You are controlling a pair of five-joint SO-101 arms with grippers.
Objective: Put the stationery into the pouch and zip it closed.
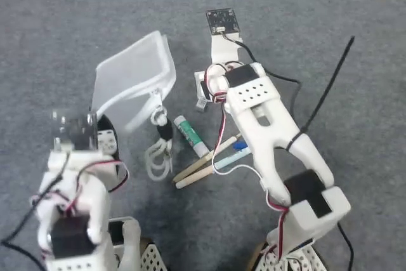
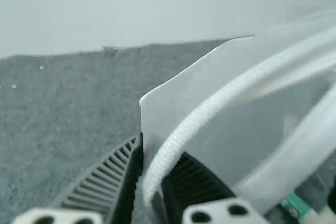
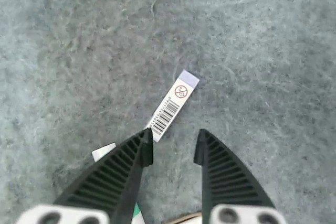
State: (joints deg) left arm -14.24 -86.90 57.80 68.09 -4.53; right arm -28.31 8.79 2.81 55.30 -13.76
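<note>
Left gripper (image 2: pixel 155 157) pinches the pouch (image 1: pixel 136 78) by its zipper edge, apparently to hold the mouth open. Right gripper (image 3: pixel 174 139), fingers spread, hangs over an eraser (image 3: pixel 171 107). Glue stick (image 1: pixel 190 136) and pencils (image 1: pixel 204 166) lie on the desk (image 1: pixel 63 36).

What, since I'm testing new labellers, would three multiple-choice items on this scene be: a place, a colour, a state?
1. Where is the pouch? A lying flat; B held up by the left gripper; C rolled up.
2. The glue stick is white and: A red; B green; C yellow.
3. The right gripper is: A open; B shut on the glue stick; C shut on the pouch.

Answers: B, it pinches the pouch's rim and the pouch stands raised; B, green shows at its end; A, its jaws stand apart, gripping nothing.
</note>
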